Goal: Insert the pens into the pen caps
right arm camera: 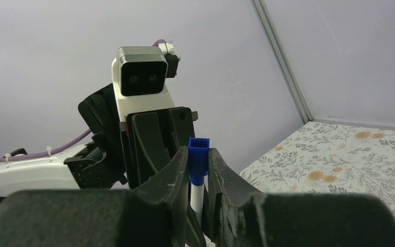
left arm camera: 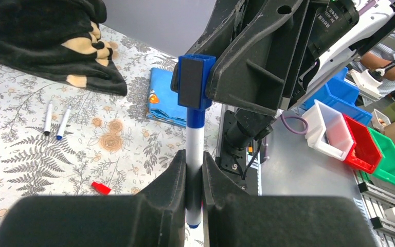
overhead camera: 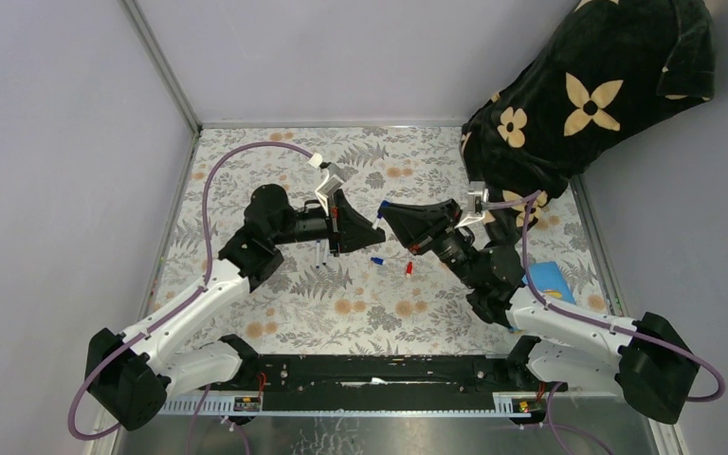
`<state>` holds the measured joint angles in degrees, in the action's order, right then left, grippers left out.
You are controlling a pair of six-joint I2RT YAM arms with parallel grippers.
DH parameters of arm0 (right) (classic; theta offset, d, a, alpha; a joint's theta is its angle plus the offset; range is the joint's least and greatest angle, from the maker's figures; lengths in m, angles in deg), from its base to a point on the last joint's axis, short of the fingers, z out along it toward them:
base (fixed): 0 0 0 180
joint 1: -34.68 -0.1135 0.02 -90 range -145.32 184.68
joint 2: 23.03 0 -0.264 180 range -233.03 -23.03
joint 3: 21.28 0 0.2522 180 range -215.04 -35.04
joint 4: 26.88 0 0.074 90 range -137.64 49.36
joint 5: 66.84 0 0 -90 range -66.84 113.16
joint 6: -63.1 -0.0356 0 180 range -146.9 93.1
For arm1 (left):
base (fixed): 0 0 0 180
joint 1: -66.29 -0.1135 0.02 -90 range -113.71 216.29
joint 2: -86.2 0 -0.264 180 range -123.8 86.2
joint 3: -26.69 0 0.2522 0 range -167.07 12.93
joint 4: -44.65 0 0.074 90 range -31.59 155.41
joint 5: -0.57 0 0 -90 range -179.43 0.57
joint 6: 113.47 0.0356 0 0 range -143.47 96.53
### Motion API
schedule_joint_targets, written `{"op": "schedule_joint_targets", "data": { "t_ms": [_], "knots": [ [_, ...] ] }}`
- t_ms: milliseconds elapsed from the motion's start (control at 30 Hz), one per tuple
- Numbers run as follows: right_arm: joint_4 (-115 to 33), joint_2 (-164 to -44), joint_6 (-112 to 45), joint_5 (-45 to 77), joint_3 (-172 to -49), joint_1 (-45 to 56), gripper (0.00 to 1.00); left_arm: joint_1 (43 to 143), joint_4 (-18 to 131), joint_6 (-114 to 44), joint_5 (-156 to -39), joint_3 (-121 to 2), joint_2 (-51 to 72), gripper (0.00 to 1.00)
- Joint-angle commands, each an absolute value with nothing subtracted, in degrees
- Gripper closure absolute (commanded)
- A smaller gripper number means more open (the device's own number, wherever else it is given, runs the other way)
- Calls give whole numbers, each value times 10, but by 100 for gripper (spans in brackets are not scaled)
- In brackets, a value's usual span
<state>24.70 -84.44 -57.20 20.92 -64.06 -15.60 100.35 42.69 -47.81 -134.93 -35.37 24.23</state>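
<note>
My left gripper (left arm camera: 194,160) is shut on the white barrel of a pen (left arm camera: 194,139), which stands upright between the pads. The pen's blue front end sits in a blue pen cap (left arm camera: 195,87). My right gripper (right arm camera: 199,156) is shut on that blue cap (right arm camera: 198,145), with the white barrel (right arm camera: 197,196) running down between its fingers. In the top view the two grippers meet tip to tip above the mat's middle, left (overhead camera: 375,234), right (overhead camera: 386,212). Two more pens (left arm camera: 48,117) lie on the mat. A loose red cap (left arm camera: 101,188) and a loose blue cap (overhead camera: 376,260) lie nearby.
A floral mat (overhead camera: 341,313) covers the table. A black cloth with cream flowers (overhead camera: 588,95) lies heaped at the back right. A blue patterned cloth (overhead camera: 550,280) lies beside the right arm. Grey walls close the left, back and right. Coloured bins (left arm camera: 360,144) stand beyond the table.
</note>
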Motion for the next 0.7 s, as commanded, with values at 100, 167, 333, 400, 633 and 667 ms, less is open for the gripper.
{"op": "schedule_joint_targets", "data": {
  "t_ms": [100,167,333,400,633,667],
  "knots": [
    [81,-897,-577,90,-565,-252,100,985,263,-496,-1265,-392,255,100],
    [76,-905,-576,96,-556,-265,100,983,263,-497,-1264,-392,254,100],
    [68,-905,-583,103,-533,-283,100,980,259,-498,-1260,-388,256,100],
    [59,-899,-583,104,-528,-285,100,977,259,-498,-1256,-386,258,100],
    [10,-854,-549,156,-550,-285,100,973,259,-496,-1252,-382,258,100],
    [6,-848,-546,169,-556,-285,100,973,262,-494,-1254,-383,257,100]
  ]
}}
